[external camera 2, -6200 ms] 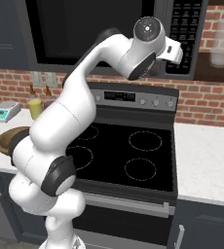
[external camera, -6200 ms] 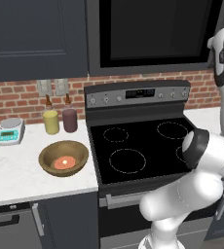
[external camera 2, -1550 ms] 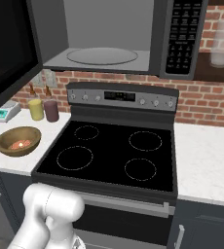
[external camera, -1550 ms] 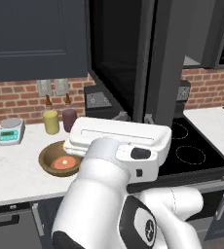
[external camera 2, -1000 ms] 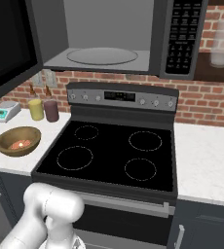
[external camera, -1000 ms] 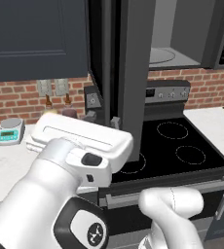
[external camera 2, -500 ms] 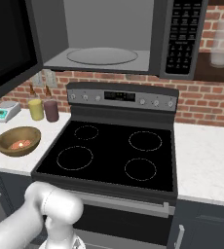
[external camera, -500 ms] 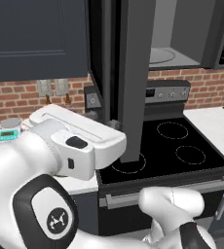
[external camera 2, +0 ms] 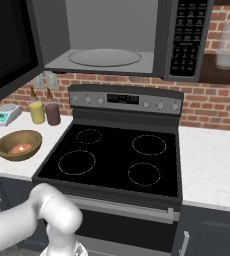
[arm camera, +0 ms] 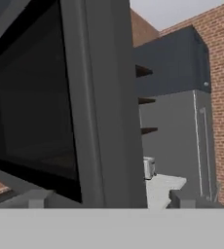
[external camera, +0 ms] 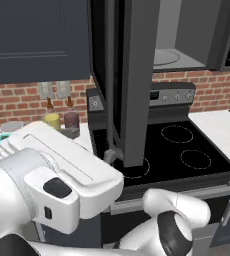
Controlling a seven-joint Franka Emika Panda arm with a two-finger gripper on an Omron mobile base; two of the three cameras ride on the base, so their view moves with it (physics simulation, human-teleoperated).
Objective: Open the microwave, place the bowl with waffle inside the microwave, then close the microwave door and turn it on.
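Between the spread jaws stands the edge of the swung-open microwave door (arm camera: pixel 104 107), untouched on either side; well away from them, the bowl (external camera 2: pixel 18 144) with the waffle (external camera 2: pixel 21 148) rests on the counter (external camera 2: pixel 212 170).

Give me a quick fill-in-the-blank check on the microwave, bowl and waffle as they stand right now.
1. The microwave door stands ____.
2. The waffle lies inside the ____.
3. The bowl rests on the counter to the ____ of the stove in the right base view.
4. The glass turntable inside the microwave carries ____.

Missing words: open; bowl; left; nothing
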